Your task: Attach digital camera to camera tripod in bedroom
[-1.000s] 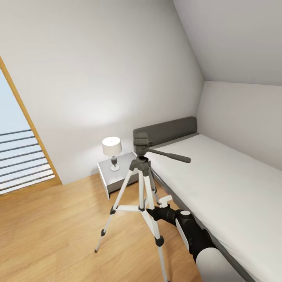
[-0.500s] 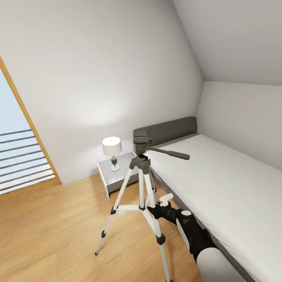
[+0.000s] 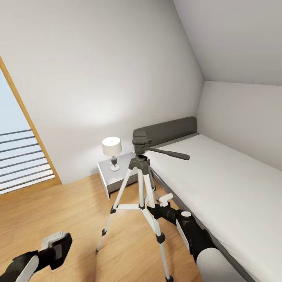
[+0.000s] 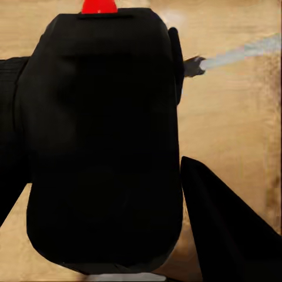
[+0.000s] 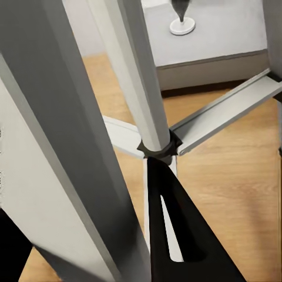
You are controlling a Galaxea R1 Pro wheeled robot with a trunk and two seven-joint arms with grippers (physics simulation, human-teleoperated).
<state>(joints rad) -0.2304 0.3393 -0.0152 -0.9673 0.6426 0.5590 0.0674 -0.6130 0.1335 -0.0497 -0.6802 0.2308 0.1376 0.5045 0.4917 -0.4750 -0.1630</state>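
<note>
Your left tool (image 3: 58, 244) is closed on the small, chunky black digital camera (image 4: 103, 147), its bright red button (image 4: 98, 6) showing at the far end in the left wrist view; seen from the head, tool and camera sit low over the light wood floor (image 3: 58, 211), on the window side of the tall tripod with thin silver-white legs (image 3: 141, 184) and well below its black head (image 3: 141, 141). Judge the camera as a stiff, compact, fairly light body with smooth faces, so hold it by the sides as you do now and leave its underside free for the mount. Your right tool (image 3: 154, 207) is in among the tripod's legs, near the centre brace; in the right wrist view one dark finger (image 5: 176, 235) lies just beside the centre column (image 5: 138, 76), but you cannot tell whether it grips anything. The tripod looks light and top-heavy, likely to tip or skate on the wood, so steadying it low seems sensible. The left forearm lies low and nearly level, wrist turned up; the right arm reaches forward from beside the white bed with the grey frame (image 3: 219, 184).
</note>
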